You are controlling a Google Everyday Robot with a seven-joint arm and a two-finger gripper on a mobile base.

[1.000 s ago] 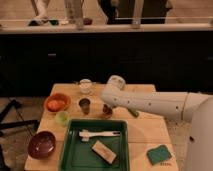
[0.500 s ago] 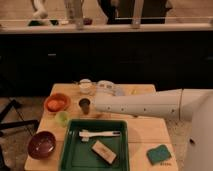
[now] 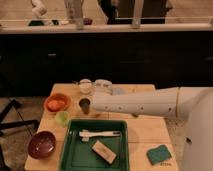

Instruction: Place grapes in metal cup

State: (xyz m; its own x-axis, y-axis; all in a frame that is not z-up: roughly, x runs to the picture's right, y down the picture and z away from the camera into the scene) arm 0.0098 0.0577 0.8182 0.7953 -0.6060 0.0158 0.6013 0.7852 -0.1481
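Observation:
The metal cup (image 3: pixel 85 104) is small and dark grey. It stands upright on the wooden table (image 3: pixel 145 131), right of the orange bowl. My white arm reaches in from the right across the table. My gripper (image 3: pixel 96 105) is at its left end, right beside the cup's right side. The arm's body covers most of the gripper. The grapes are hidden from view.
A whitish mug (image 3: pixel 86 86) stands behind the metal cup. An orange bowl (image 3: pixel 56 103), a light green cup (image 3: pixel 62 118) and a dark red bowl (image 3: pixel 41 144) are on the left. A green tray (image 3: pixel 70 155) in front holds a white brush and a tan block. A green sponge (image 3: pixel 159 154) lies front right.
My arm has stretched further left, and its end has moved from right of the metal cup to right beside it.

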